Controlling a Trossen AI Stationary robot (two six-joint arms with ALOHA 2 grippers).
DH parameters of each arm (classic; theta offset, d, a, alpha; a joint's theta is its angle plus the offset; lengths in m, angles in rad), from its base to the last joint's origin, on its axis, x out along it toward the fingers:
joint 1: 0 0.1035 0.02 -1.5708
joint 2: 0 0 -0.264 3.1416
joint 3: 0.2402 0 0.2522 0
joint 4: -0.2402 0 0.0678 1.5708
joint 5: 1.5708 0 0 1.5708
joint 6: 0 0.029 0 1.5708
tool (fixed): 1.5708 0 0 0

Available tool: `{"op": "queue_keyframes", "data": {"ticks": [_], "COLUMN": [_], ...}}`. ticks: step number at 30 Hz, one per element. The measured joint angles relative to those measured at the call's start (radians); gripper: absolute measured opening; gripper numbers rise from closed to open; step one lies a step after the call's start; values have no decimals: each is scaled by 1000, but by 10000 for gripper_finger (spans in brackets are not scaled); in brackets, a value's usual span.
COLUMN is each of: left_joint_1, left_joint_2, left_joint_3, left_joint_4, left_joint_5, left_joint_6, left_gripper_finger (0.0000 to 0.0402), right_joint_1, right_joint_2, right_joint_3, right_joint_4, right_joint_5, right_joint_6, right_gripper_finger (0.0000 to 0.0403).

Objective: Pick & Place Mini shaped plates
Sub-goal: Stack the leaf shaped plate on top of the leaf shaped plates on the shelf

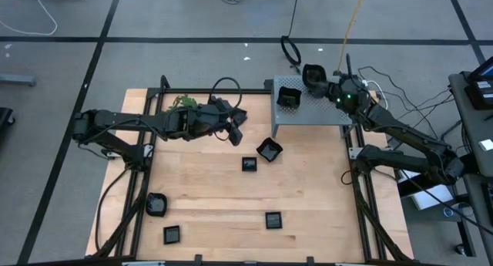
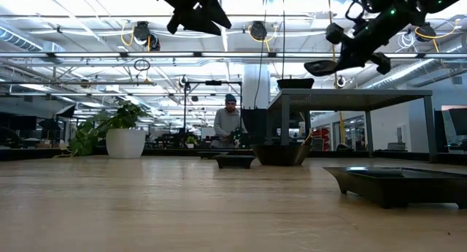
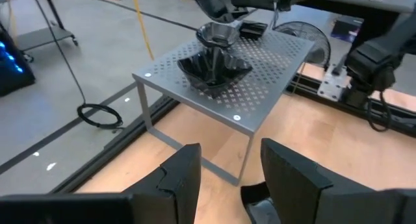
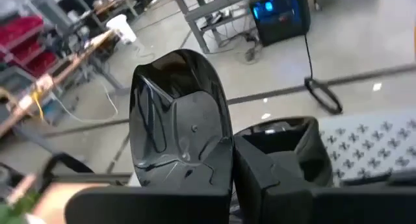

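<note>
Small glossy black plates lie on the wooden table: a wavy one (image 1: 269, 149), square ones (image 1: 249, 164) (image 1: 273, 220) (image 1: 172, 235) and a rounded one (image 1: 156, 205). Another wavy plate (image 1: 289, 96) (image 3: 214, 69) rests on top of the grey perforated metal stand (image 1: 323, 112). My right gripper (image 1: 322, 79) (image 2: 352, 53) hovers over the stand's far edge, shut on a plate (image 1: 312, 73) (image 4: 182, 120). My left gripper (image 1: 237, 131) (image 3: 231, 178) is open, raised above the table left of the stand and touching nothing. My right gripper pinches the plate by its rim (image 4: 195, 180) between the two fingers. The plate sticks out past the fingertips with its hollow face toward the wrist camera. It is lifted clear above the stand, seen nearly level in the low view (image 2: 328, 66).
A green leafy plant in a white pot stands at the table's far left, near my left arm. Cables (image 1: 291, 50) lie on the floor beyond the stand. A person (image 2: 230, 120) stands far behind the table. Bare wood shows in the table's middle and near right.
</note>
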Motion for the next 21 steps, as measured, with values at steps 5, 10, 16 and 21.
{"op": "queue_keyframes", "data": {"ticks": [5, 10, 16, 21], "left_joint_1": [0, 0, -2, -11], "left_joint_2": [0, 0, 0, 0], "left_joint_3": [0, 0, 0, 0], "left_joint_4": [-4, -4, -4, -8], "left_joint_5": [26, 27, 27, 27], "left_joint_6": [-26, -54, -57, -50], "left_gripper_finger": [163, 164, 164, 163], "right_joint_1": [-11, -11, 60, 116], "right_joint_2": [-1, 8, 20, 21], "right_joint_3": [0, -7, -52, -76], "right_joint_4": [-51, -97, -13, -15], "right_joint_5": [17, 37, 170, 287], "right_joint_6": [59, 390, 630, 744], "right_gripper_finger": [0, 0, 0, 0]}}
